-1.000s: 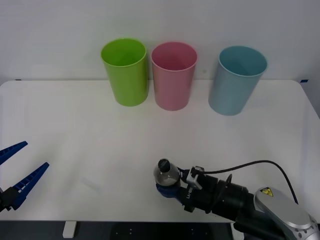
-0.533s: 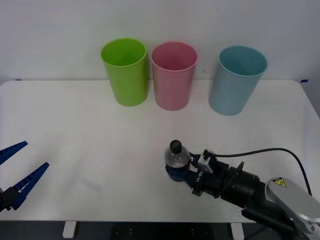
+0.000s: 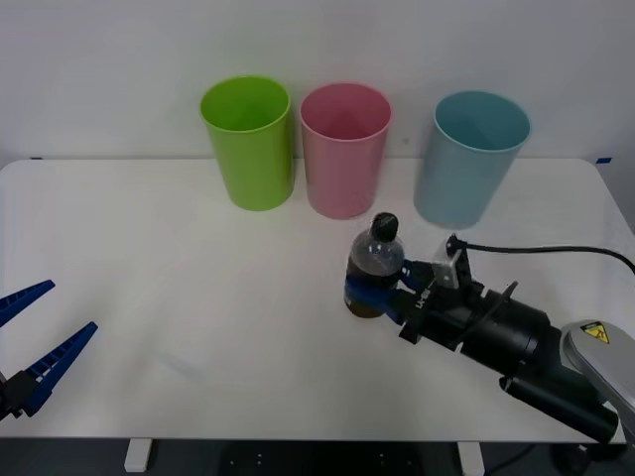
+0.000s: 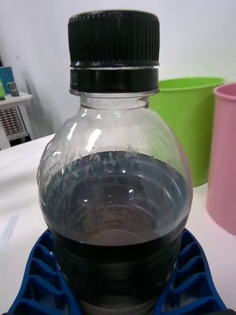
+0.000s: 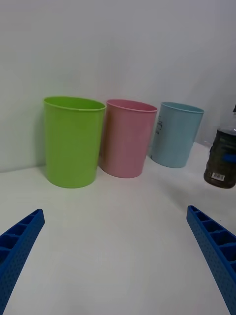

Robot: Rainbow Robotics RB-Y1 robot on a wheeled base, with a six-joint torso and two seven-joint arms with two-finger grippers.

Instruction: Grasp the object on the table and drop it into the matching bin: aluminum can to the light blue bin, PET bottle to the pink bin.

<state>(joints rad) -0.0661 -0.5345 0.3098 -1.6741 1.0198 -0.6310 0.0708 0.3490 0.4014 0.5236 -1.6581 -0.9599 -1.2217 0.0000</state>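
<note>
The right gripper (image 3: 369, 295) has its blue fingers (image 4: 37, 275) closed around the dark lower half of the PET bottle (image 3: 376, 276), held upright right of centre in the front view, near the pink bin (image 3: 344, 151) and the light blue bin (image 3: 469, 159). A lime green bin (image 3: 249, 142) stands left of the pink one. At the lower left, the left gripper (image 3: 38, 342) rests with fingers spread apart over the white counter (image 3: 179, 268).
</note>
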